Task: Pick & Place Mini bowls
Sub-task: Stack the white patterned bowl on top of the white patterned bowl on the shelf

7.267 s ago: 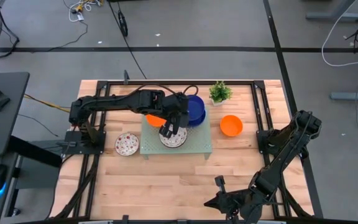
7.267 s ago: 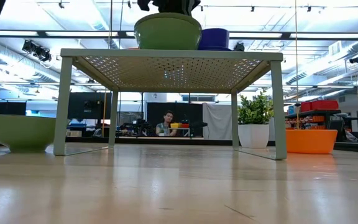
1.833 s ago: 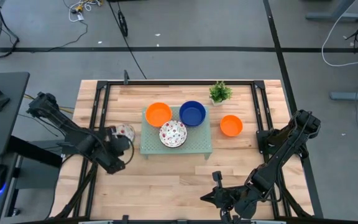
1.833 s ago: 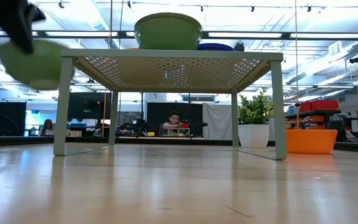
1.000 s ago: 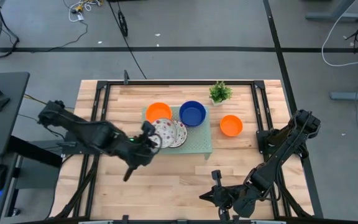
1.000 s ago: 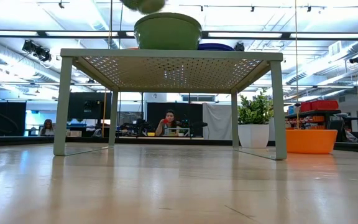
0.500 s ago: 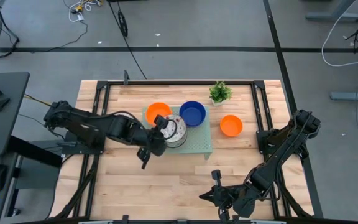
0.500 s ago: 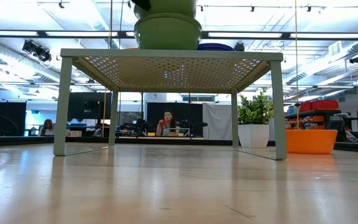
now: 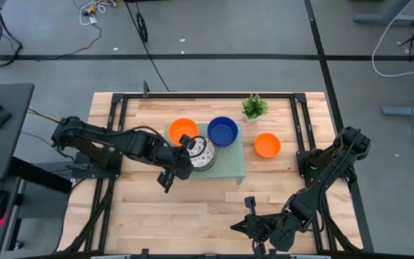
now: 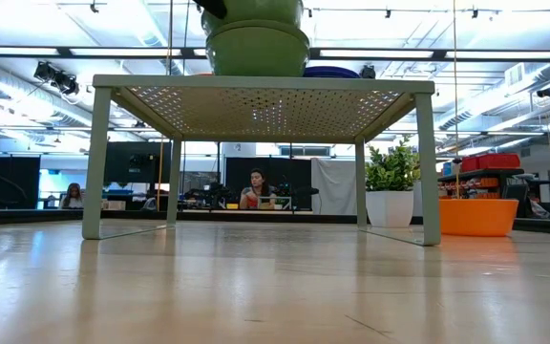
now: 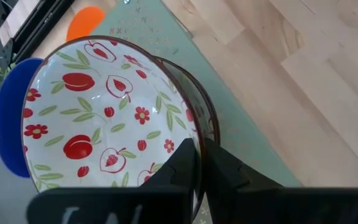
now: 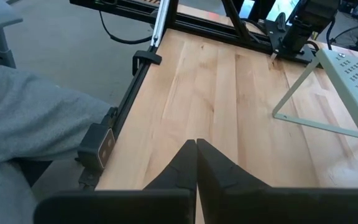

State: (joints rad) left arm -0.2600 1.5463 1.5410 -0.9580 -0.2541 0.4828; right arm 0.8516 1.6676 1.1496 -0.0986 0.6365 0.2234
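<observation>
A white bowl with red fruit and flowers (image 11: 98, 118) sits nested in a second like bowl (image 11: 194, 102), the pair stacked at the front of the pale green perforated tray (image 9: 228, 170). Behind them on the tray rest an orange bowl (image 9: 182, 129) and a dark blue bowl (image 9: 223, 130); another orange bowl (image 9: 267, 144) lies on the table (image 9: 192, 208) beside the tray, near the potted plant (image 9: 254, 106). The left gripper (image 11: 197, 165) pinches the upper bowl's near rim between closed fingers, seemingly just set down. The right gripper (image 12: 196, 152), closed and empty, waits over the table's front edge
</observation>
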